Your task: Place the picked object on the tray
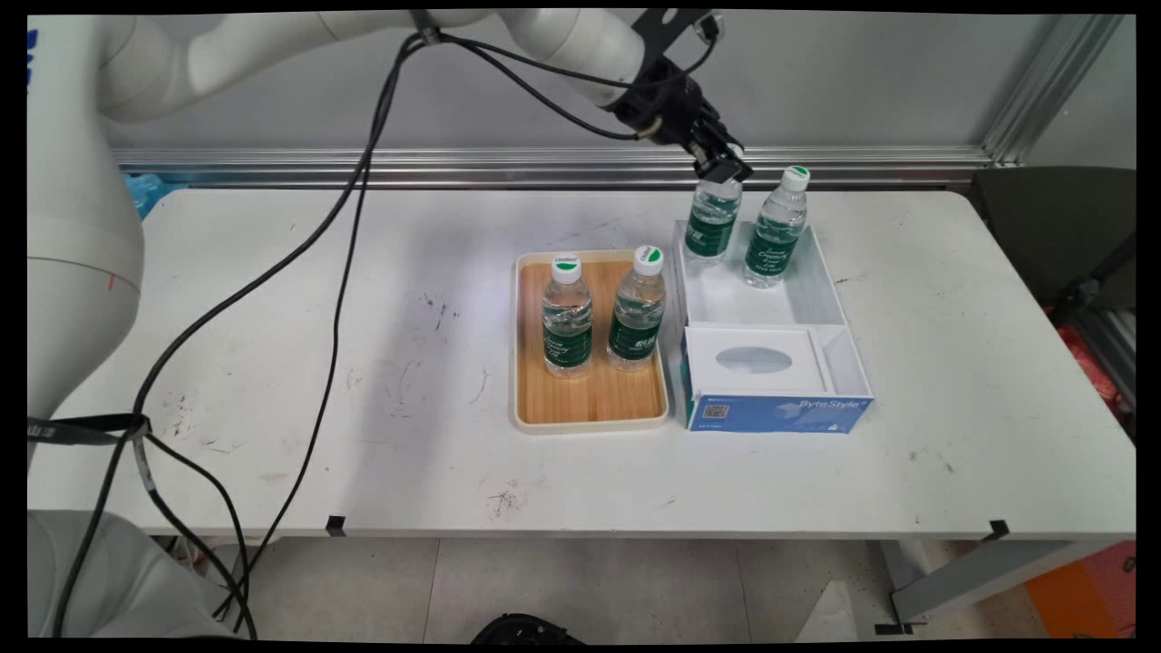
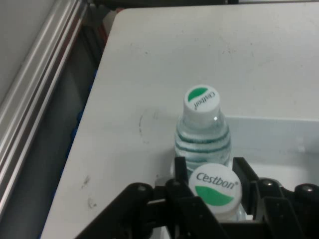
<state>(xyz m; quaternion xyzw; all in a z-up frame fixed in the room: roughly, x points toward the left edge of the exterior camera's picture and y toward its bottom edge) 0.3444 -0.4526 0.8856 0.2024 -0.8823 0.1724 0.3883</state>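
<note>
Gripper (image 1: 723, 170) closed on the neck of a water bottle (image 1: 712, 220) in the white box's (image 1: 821, 272) far left corner.

The arm reaches in from the upper left and slopes down to the right, its gripper tilted over the table's (image 1: 363, 363) far edge. In the hand view one black finger (image 2: 180, 169) stands on each side of the white-and-green "Cestbon" cap, grasping the bottle just under it. Four water bottles are counted. Two stand in the white box: the held one and a second bottle (image 1: 777, 229) just beside it at the far right corner. Two more (image 1: 567, 316) (image 1: 638, 308) stand side by side on the one wooden tray (image 1: 590, 399). One blue tissue box (image 1: 771, 376) sits at the white box's near end.
</note>
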